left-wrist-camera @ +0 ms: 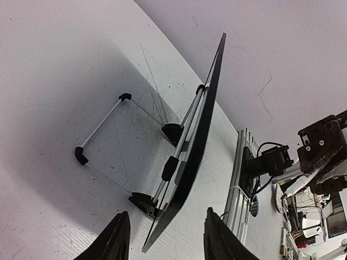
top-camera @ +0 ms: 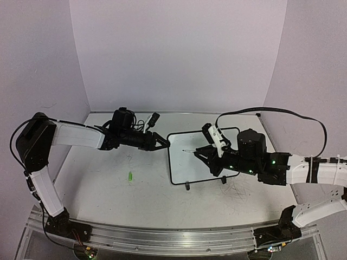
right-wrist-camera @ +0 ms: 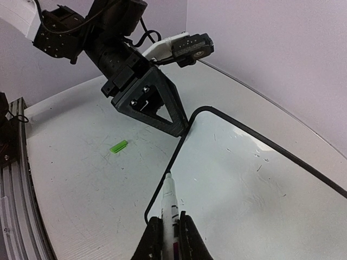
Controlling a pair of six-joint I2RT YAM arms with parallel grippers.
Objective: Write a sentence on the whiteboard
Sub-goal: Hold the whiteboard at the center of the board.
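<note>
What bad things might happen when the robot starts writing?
1. The whiteboard leans on a thin wire stand, and the left gripper sits only at its left edge. A push from the marker might tip or slide it.
2. The right gripper aims the marker's tip close to the board's left frame, so it might slip off and scribble on the table.

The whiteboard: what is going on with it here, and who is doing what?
The right gripper holds a marker, its jaws shut on it and its tip near the left edge of the whiteboard. The left gripper is at that same edge, which lies between its jaws; whether they clamp it is unclear. The board looks blank, with no sentence on it yet. A small green piece lies on the table.
</note>
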